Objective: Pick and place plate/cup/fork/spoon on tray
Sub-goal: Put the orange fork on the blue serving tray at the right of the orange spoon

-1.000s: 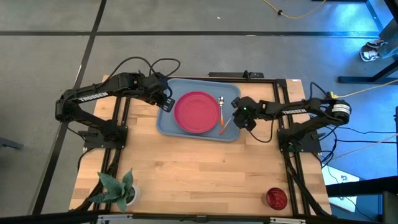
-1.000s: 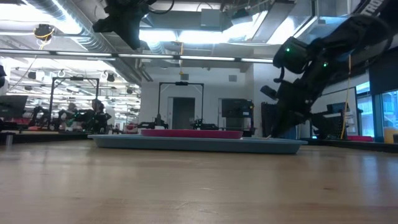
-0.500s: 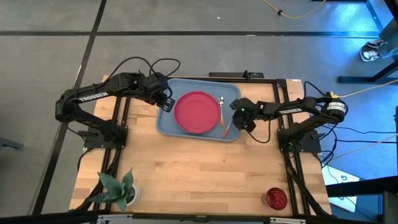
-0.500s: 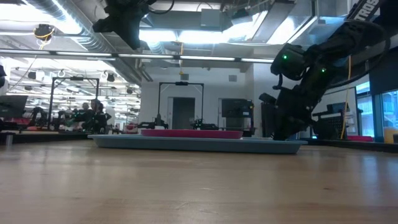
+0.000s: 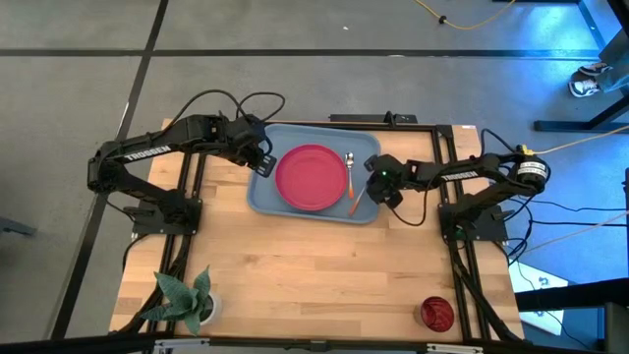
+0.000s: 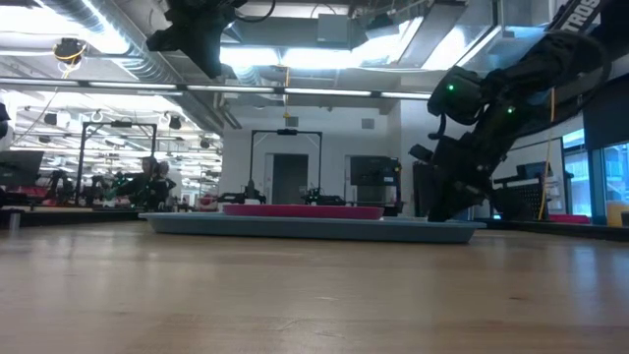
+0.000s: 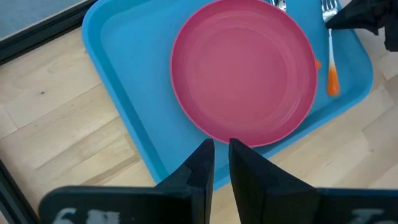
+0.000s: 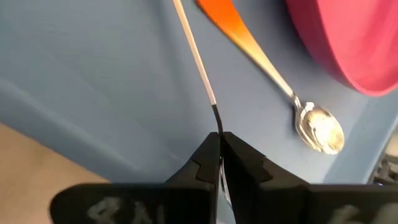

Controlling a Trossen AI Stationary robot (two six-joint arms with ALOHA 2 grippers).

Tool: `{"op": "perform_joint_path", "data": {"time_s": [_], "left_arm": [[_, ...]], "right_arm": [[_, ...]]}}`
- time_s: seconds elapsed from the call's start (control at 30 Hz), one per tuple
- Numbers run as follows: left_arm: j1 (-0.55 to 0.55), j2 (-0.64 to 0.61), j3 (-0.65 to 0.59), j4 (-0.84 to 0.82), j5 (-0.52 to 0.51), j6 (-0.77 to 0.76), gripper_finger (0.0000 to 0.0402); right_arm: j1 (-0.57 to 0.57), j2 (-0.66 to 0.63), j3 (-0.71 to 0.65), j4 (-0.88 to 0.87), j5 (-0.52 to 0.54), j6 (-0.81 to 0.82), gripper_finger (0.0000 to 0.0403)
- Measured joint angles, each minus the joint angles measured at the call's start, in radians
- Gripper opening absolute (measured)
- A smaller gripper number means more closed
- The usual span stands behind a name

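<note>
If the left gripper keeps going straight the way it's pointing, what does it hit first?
Most likely the near rim of the tray, with the plate just beyond it. The left gripper hovers above them, so depth is uncertain.

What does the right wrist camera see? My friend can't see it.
The right gripper is right at the fork's thin stem, low over the blue tray. The spoon lies beside the fork, next to the pink plate's edge.
</note>
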Motion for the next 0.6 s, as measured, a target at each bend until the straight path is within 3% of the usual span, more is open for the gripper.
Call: {"op": "perform_joint_path", "data": {"time_s": [0.17,0.33,0.6], "left_arm": [[0.0,0.0,0.0,0.0,0.0,0.0,0.0041],[0.0,0.0,0.0,0.0,0.0,0.0,0.0041],[0.0,0.0,0.0,0.0,0.0,0.0,0.0041]], "right_arm": [[0.0,0.0,0.0,0.0,0.014,-0.002,0.0021],[0.0,0.0,0.0,-0.002,-0.053,-0.002,0.0011],[0.0,-0.001,0.0,0.002,-0.118,0.03,0.0028]]}}
